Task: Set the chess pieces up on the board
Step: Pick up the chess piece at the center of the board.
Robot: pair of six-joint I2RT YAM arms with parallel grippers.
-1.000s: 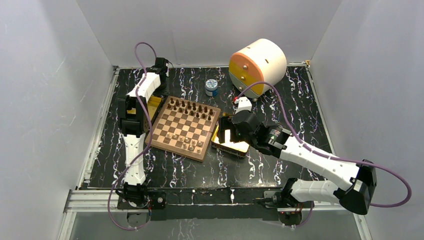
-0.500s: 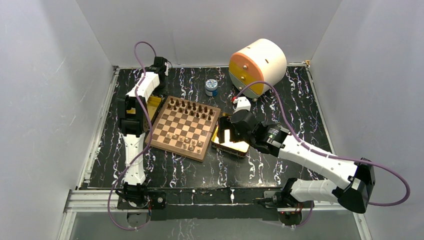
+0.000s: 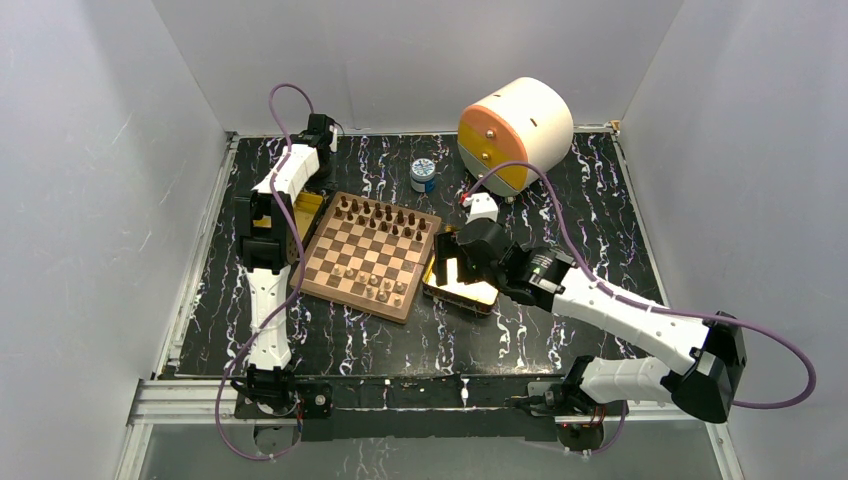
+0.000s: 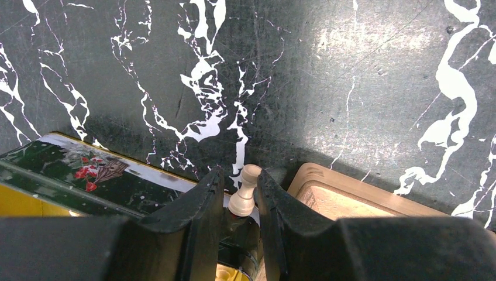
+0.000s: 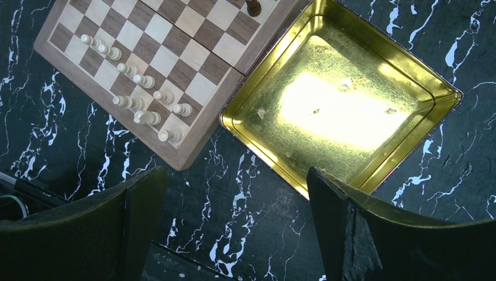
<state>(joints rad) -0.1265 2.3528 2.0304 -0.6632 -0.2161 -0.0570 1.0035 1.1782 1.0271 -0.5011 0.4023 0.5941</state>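
Around the board (image 3: 375, 252), at centre-left of the top view, lie several other things. A shiny gold tray (image 5: 339, 111) sits against its right edge, and a tin with a dark green flowered face (image 4: 88, 175) lies at its left edge. A small blue jar with a white lid (image 3: 424, 175) stands above the board. A cream drum with an orange face (image 3: 515, 130) stands at upper right. The right arm reaches across the gold tray and hides part of it from above. The left arm covers most of the tin.

The left pincer (image 4: 240, 174) grips a pale pawn (image 4: 245, 196) upright between its black fingers. It hangs over the gap between the tin and a rounded wooden corner of the board. The right pincer (image 5: 234, 175) stands wide open and empty, above the tray's near corner.

The worktop (image 3: 560, 200) is black, marble-patterned with white veins. The board is smooth wood, checkered light and dark inside a plain rim. Dark chess pieces (image 3: 385, 213) fill its upper rows. Pale turned ones (image 5: 137, 96) stand along its lower rows. The tray is dented, mirror-bright metal with rounded corners.
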